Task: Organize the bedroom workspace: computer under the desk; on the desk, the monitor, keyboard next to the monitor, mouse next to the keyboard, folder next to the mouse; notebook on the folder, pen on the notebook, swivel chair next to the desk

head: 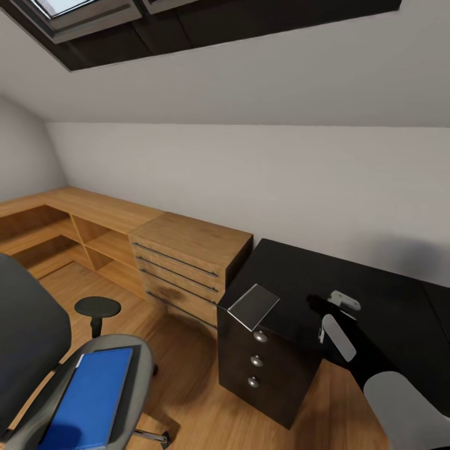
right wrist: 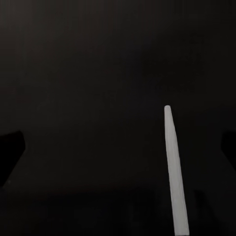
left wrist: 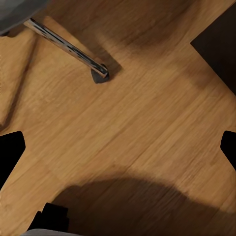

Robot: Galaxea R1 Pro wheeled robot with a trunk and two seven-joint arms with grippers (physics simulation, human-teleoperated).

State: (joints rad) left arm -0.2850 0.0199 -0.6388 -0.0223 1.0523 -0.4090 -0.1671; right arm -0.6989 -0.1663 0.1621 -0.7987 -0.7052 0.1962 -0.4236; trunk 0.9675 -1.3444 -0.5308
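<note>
A grey swivel chair (head: pixel 37 350) fills the lower left of the head view, seen from above. A bright blue folder (head: pixel 94 400) lies flat on its seat. One black armrest (head: pixel 97 307) stands just beyond the folder. The left wrist view looks down at a wooden floor (left wrist: pixel 147 123), with a chrome chair leg (left wrist: pixel 66 46) ending in a dark castor.

At the lower right, the robot's right arm (head: pixel 400 400) reaches over the glossy black desk (head: pixel 375 300). Its gripper (head: pixel 340 306) hangs above the desktop; its fingers are spread apart. The left gripper's dark fingertips (left wrist: pixel 11 147) sit at opposite edges of the left wrist view, spread apart, holding nothing.

The near end of the desk has dark drawers with three round silver knobs (head: pixel 256 360). A thin flat object lies on the desk corner.

Beyond the desk stands a light wooden chest (head: pixel 187 262) with long bar handles, touching the desk's end. Low wooden shelving (head: pixel 69 231) runs left along a white wall (head: pixel 250 169) under a sloped ceiling with a skylight (head: pixel 81 12).
</note>
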